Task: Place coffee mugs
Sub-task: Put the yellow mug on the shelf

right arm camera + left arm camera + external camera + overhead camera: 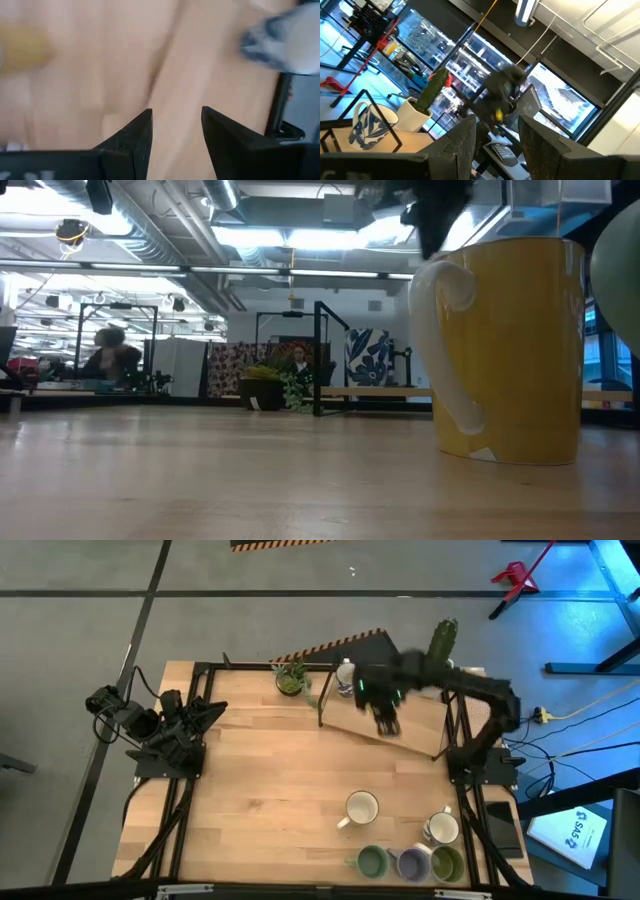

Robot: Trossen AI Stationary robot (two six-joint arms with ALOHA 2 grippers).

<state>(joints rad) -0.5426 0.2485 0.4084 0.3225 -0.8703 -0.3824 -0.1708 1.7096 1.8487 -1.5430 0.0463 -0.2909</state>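
Table (270,770) — potted plant (290,678), rack (385,690) beside right gripper (387,723).

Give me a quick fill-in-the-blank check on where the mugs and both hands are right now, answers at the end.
1. The lavender mug sits between two ____ mugs.
2. The right hand hangs over the table's far side with its fingers ____ and nothing between them.
3. The left hand waits at the table's ____ edge.
4. The yellow mug standing alone has its handle pointing toward the ____ edge.

Answers: green; open; left; left
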